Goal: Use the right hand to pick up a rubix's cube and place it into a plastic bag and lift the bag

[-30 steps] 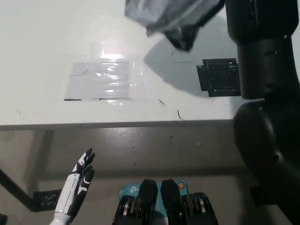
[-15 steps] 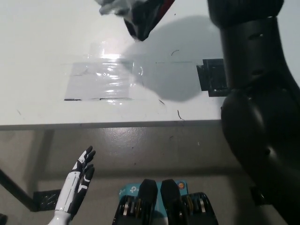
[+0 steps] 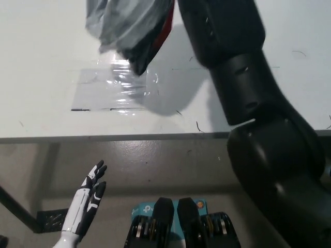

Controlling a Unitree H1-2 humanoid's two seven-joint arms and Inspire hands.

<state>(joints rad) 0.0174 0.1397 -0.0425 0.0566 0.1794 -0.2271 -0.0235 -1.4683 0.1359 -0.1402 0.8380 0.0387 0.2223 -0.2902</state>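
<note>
Bag aloft — arm apparently hiding table.

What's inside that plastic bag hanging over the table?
Likely the cube; the dark shape with a red edge is the plastic bag's own outside. The cube is covered by crumpled plastic, and the right hand holding the bag is out of view past the top edge.

Black right arm enters from lower right, rises diagonally to top centre of frame; its hand out of view past top edge. White left hand rests at lower left, fingers spread, pointing up, holding nothing.
</note>
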